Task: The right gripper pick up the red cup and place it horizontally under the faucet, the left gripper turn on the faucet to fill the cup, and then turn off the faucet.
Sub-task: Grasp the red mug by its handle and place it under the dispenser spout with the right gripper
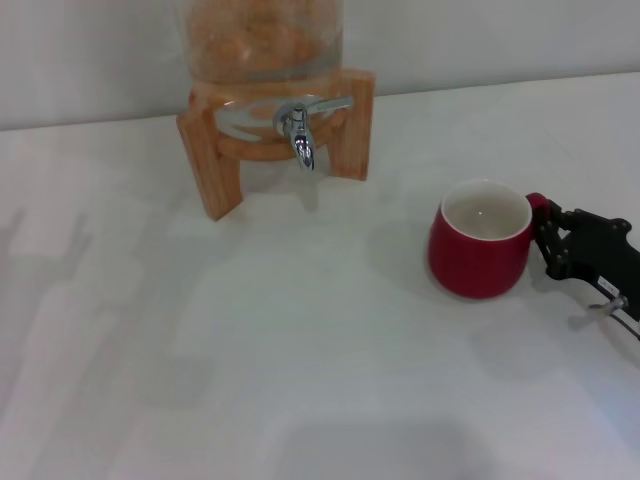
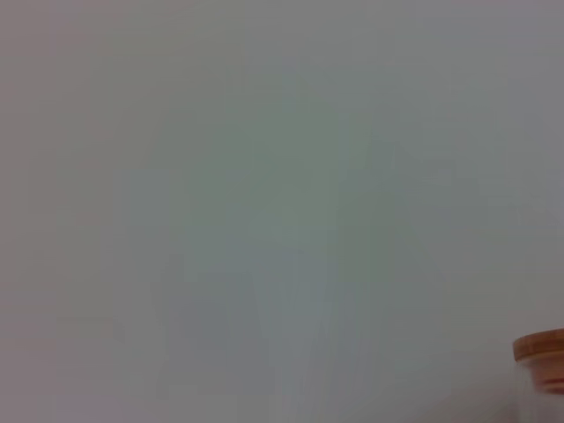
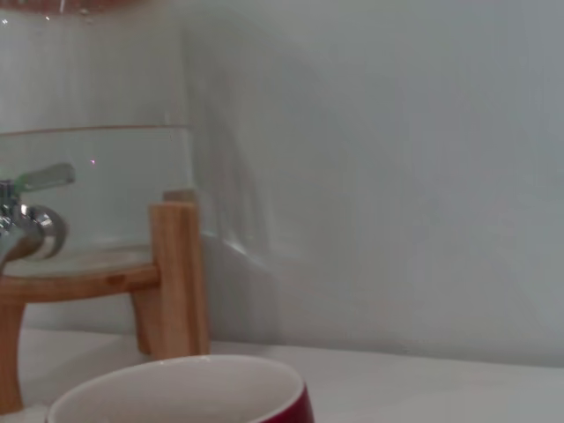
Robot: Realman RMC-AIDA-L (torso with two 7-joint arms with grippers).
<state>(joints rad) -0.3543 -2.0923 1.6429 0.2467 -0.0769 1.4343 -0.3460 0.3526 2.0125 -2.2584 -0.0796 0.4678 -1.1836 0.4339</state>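
Note:
The red cup (image 1: 480,240) stands upright on the white table, right of centre, its white inside showing; its rim (image 3: 176,388) also fills the bottom of the right wrist view. My right gripper (image 1: 547,243) is at the cup's right side, against the red handle (image 1: 537,203). The chrome faucet (image 1: 300,125) sits on the front of the glass dispenser, its spout pointing down and its lever (image 1: 330,103) lying out to the right; the faucet (image 3: 31,220) shows in the right wrist view too. The cup is well to the right of the spout and nearer to me. My left gripper is out of view.
The glass dispenser (image 1: 260,40) rests in a wooden stand (image 1: 215,160) at the back of the table (image 1: 250,330), against a pale wall. A wooden lid edge (image 2: 542,352) peeks into the left wrist view.

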